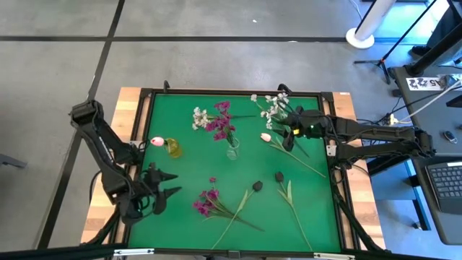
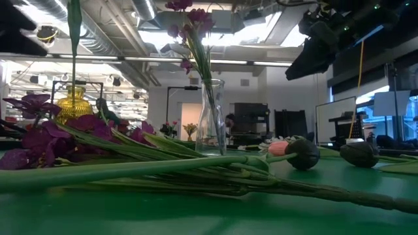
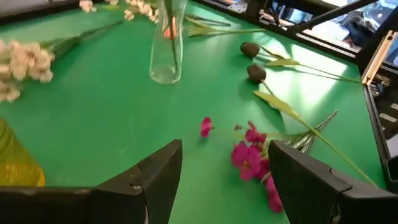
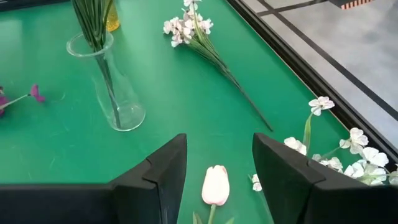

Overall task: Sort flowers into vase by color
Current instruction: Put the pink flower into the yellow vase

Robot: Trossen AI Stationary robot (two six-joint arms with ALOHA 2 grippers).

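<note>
Only one marking shows from above: a white tag (image 1: 424, 83) with dark digits I cannot make out.

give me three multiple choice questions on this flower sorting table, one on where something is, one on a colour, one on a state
1. Where does the pale pink tulip lie?
A. in the yellow vase
B. on the mat just ahead of the right gripper
C. off the table

2. What colour are the flowers standing in the clear vase?
A. magenta-purple
B. orange
C. blue

3. How does the left gripper stand?
A. shut on a stem
B. open, holding nothing
C. shut on the clear vase

Answers:
1 B: the right wrist view shows the tulip on the green mat between the right gripper's fingers, which are apart.
2 A: the high view shows magenta blooms above the glass.
3 B: its fingers are apart over bare mat, with the magenta sprig lying beyond.
</note>
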